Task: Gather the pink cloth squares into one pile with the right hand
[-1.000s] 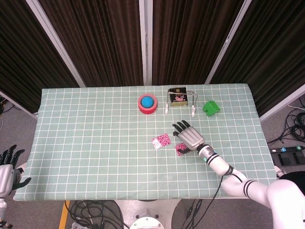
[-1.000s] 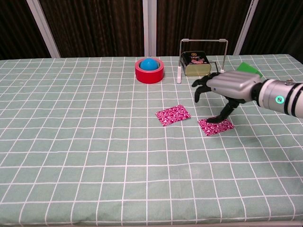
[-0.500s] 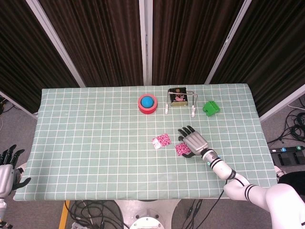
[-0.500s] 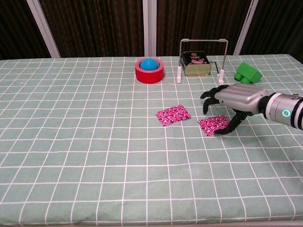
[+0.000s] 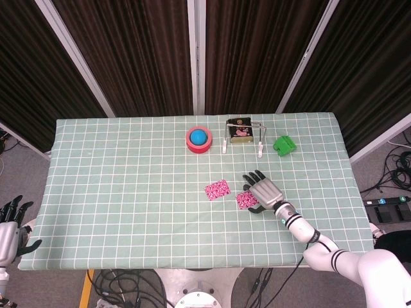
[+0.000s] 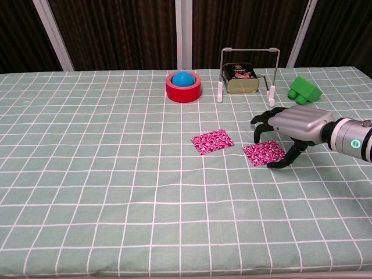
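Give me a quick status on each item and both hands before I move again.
Right hand: fingers spread, over the right edge of the near cloth, holding nothing.
Left hand: off the table's left edge, holding nothing.
Right pink cloth square: flat on the table, not stacked.
Left pink cloth square: flat, apart from the other.
Blue ball: sitting in the red tape roll.
Tin: under its wire frame.
Green block: untouched.
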Robot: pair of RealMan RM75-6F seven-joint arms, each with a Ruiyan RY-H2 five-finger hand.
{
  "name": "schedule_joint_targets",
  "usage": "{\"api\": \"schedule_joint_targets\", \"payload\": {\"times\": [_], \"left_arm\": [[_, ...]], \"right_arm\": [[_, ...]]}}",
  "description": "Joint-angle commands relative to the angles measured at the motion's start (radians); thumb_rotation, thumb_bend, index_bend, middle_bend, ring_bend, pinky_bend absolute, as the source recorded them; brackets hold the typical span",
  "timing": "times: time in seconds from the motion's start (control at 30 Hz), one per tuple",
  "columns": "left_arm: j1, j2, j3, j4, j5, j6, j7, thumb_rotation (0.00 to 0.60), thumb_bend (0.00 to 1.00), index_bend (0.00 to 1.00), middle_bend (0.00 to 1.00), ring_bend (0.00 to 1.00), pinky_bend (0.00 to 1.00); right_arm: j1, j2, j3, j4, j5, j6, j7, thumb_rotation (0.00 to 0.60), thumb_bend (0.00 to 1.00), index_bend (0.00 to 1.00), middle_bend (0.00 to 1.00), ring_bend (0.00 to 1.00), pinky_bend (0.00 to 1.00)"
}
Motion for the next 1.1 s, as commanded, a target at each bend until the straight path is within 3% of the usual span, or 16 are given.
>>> {"api": "schedule_joint_targets", "payload": {"times": [0.03,0.27,0.57,1.1], "left_arm": [[0.000,0.000,0.000,0.000,-0.002,0.000,-0.001,0.600,0.08,0.22,0.16,0.11,0.15],[-0.004,-0.001,-0.001,0.005,0.001,-0.005,-0.004,0.600,0.08,0.22,0.16,0.11,0.15],[-0.003,-0.002,0.000,0.006,-0.001,-0.005,-0.005,0.600,0.08,0.22,0.16,0.11,0.15],[-0.003,-0.003,-0.001,0.010,0.003,-0.003,-0.009,0.600,0.08,0.22,0.16,0.11,0.15]], "right_arm": [[-0.003,-0.003,0.001,0.004,-0.003,0.004,0.000,0.392,0.16,0.29,0.05,0.00,0.00],[-0.014,-0.003,0.007,0.004,-0.004,0.016,-0.002,0.400,0.16,0.33,0.07,0.00,0.00],[-0.022,-0.009,0.016,0.003,-0.003,0.027,-0.013,0.469,0.17,0.38,0.09,0.00,0.00],[0.001,0.038,0.071,-0.071,0.003,0.047,-0.003,0.478,0.17,0.38,0.09,0.00,0.00]]}}
